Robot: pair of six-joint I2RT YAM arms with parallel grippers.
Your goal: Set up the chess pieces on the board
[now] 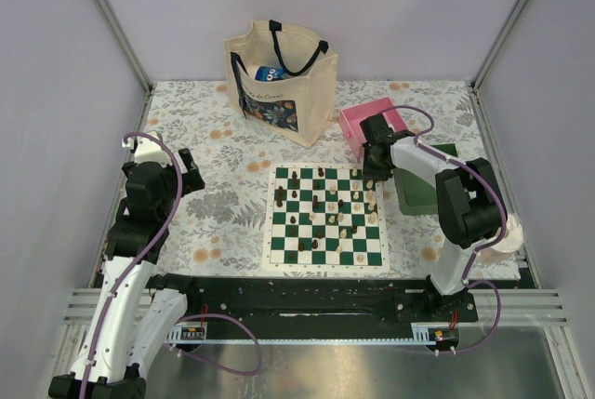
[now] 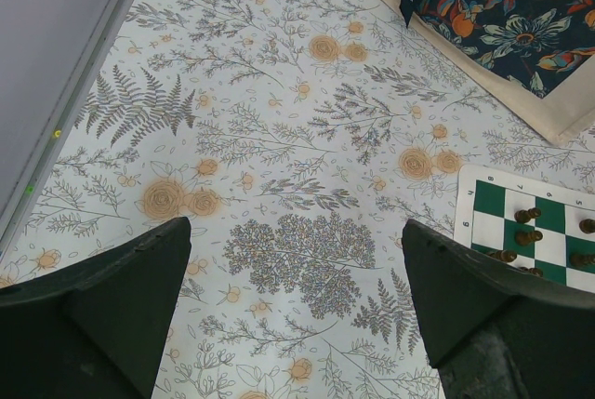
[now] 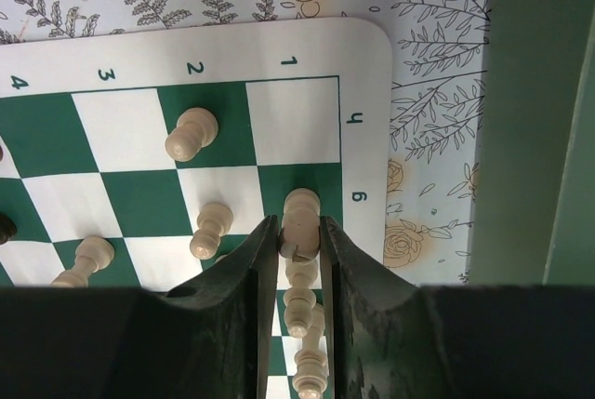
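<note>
We see the board (image 1: 324, 268) lying flat on the flowered tablecloth (image 1: 214, 204), in the lower middle of the overhead frame. The chess pieces (image 1: 321, 204) are scattered over its squares, the dark ones mostly toward the left and centre, the cream ones mostly along the right side.

The right gripper (image 1: 372, 176) hangs over the upper right corner of the board. In its wrist view the two fingers (image 3: 265, 259) stand narrowly apart on either side of a cream piece (image 3: 302, 208) at the lower middle of the frame, on a green square in the last column by the board's edge. They are right against it, but we cannot tell whether they press it. More cream pieces line up below it in the gap, and three stand to the left.

The left gripper (image 1: 186, 171) sits at the left of the overhead frame, well apart from the board, its fingers spread wide over bare cloth with nothing between them.

A cloth bag (image 1: 279, 83) stands at the upper middle. A pink tray (image 1: 367, 125) lies behind the board's upper right corner and a green tray (image 1: 423, 190) lies right of the board.
</note>
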